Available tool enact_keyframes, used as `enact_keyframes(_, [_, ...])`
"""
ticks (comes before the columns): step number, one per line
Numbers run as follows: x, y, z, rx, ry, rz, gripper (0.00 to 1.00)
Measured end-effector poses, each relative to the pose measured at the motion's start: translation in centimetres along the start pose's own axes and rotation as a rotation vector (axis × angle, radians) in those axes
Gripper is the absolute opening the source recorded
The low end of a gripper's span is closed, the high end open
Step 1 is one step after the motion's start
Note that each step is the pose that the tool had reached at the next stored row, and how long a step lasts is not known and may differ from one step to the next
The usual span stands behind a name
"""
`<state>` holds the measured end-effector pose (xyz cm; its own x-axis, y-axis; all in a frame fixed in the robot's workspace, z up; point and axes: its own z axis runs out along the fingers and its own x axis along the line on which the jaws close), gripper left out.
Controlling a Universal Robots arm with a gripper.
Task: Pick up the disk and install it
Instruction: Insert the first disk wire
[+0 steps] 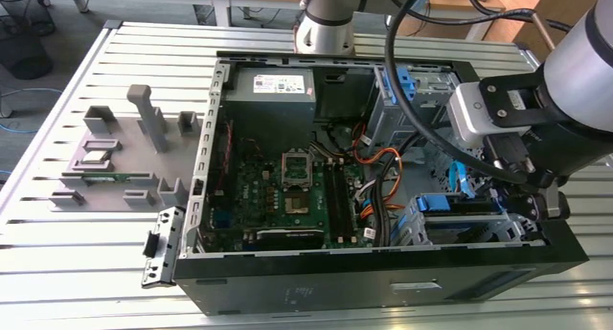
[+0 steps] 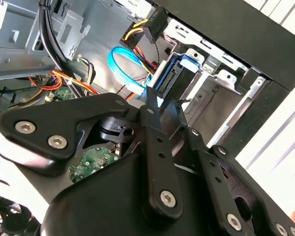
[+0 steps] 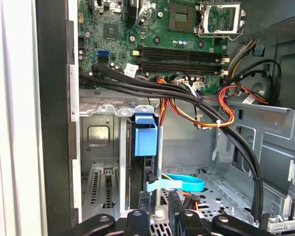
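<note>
The disk (image 3: 145, 135) stands on edge in the silver drive cage (image 3: 101, 147) at the case's front corner, with its blue bracket tab at the end far from me. In the exterior view that blue bracket (image 1: 443, 201) shows at the top of the cage, on the exterior view's right. My gripper (image 3: 160, 214) is above the cage. Its two black fingers (image 2: 150, 105) hover part open above the near end of the disk (image 2: 169, 73). The arm's wrist and gripper (image 1: 512, 194) hang over that corner and hide the disk's near end.
The open computer case (image 1: 383, 272) lies on a slatted metal table (image 1: 86, 229). Inside it are the green motherboard (image 1: 287, 186), the grey power-supply box (image 1: 273, 82), thick black cables (image 3: 187, 96) and a light-blue flat cable (image 3: 182, 183) beside the fingers. A grey parts holder (image 1: 115, 158) stands on the exterior view's left.
</note>
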<state>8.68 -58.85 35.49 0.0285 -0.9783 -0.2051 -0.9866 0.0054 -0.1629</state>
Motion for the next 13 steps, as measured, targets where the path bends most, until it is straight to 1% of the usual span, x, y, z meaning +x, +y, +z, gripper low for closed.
enact_keyframes(5, [-0.01,-0.01,-0.06,-0.0001,0.0003,0.0,0.29])
enact_keyframes(6, [-0.01,-0.01,-0.06,-0.0025,0.0004,0.0,0.29])
enact_keyframes(7, [-0.01,-0.06,-0.03,-0.0343,0.0007,0.007,0.29])
enact_keyframes(11, [0.01,-0.18,0.04,-0.1047,0.0009,0.022,0.29])
enact_keyframes(13, [0.01,-0.23,0.07,-0.1415,0.0012,0.03,0.29])
